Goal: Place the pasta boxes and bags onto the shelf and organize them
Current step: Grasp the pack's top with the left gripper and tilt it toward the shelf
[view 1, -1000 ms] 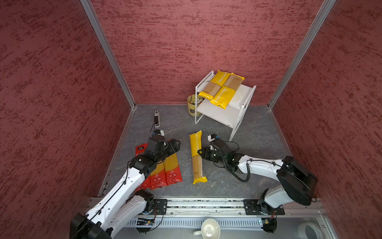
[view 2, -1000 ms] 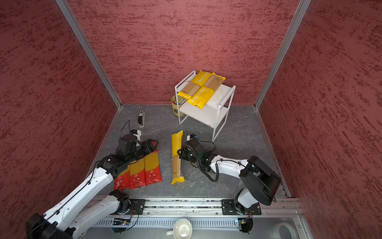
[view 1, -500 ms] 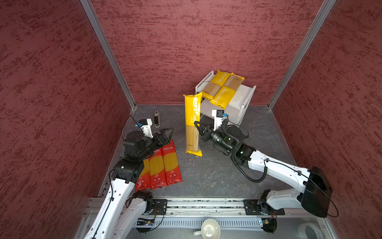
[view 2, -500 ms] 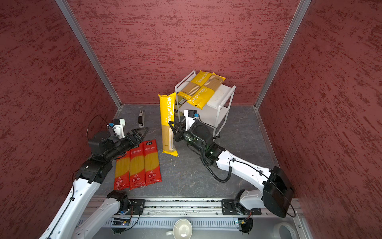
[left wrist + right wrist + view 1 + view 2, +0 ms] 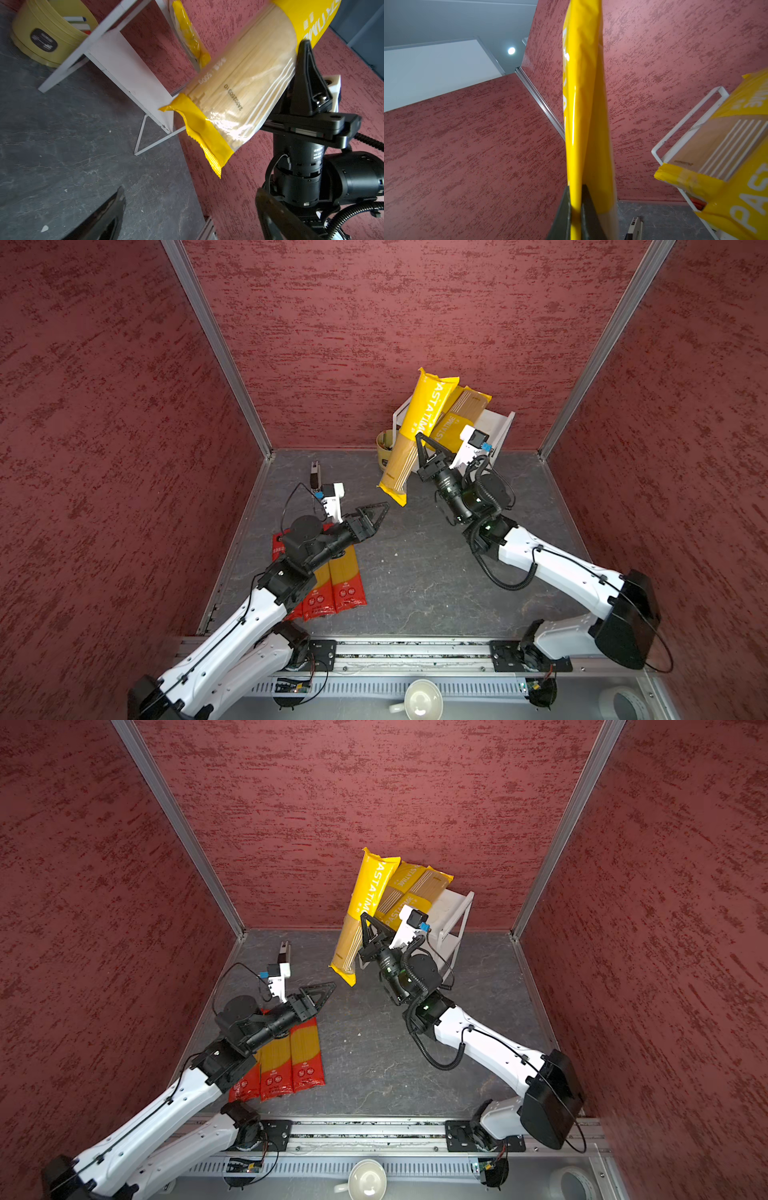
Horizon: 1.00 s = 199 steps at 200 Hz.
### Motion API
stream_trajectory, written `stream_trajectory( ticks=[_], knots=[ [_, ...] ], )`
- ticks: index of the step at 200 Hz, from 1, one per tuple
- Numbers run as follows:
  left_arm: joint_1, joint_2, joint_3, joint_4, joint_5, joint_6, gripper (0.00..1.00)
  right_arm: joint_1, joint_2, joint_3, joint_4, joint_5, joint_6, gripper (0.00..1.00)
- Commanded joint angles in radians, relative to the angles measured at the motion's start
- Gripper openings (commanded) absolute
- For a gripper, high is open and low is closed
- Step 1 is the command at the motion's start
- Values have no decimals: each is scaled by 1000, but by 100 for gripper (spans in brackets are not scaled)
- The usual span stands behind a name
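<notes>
Since the earlier frame the right gripper (image 5: 420, 444), clamped on one edge of the yellow PASTATIME pack (image 5: 417, 423), has raised it upright just before the shelf (image 5: 498, 428); tilt it flat beside the two packs (image 5: 465, 406) on the shelf's top board, with the left gripper (image 5: 381, 509) spread wide, empty, well clear of the shelf.

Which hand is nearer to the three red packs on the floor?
Left. The left hand hangs open just beyond the far ends of the red packs; the right hand is away by the shelf, shut on a yellow pack.

A yellow pen cup (image 5: 383, 450) stands at the back, a white mug (image 5: 417, 701) in front.
</notes>
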Motion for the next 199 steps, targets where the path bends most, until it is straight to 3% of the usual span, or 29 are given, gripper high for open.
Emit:
stream_trajectory(
  ticks=[1,41,106,146,182,199],
  knots=[
    [-58,72,39,195,-88,-16,96,5,-21,54,216,25,91,0],
    [-74,190,58,379,-116,-79,95,5,-27,39,239,14,168,0],
    [-65,224,78,517,-179,-96,92,5,-49,-15,267,9,232,0],
    [-43,272,98,595,-155,-136,78,5,-53,-39,290,6,265,0],
    [-34,303,113,638,-139,-149,74,5,-67,-58,294,16,263,0],
    [-31,318,117,654,-129,-159,62,4,-70,-60,294,16,260,0]
  ],
)
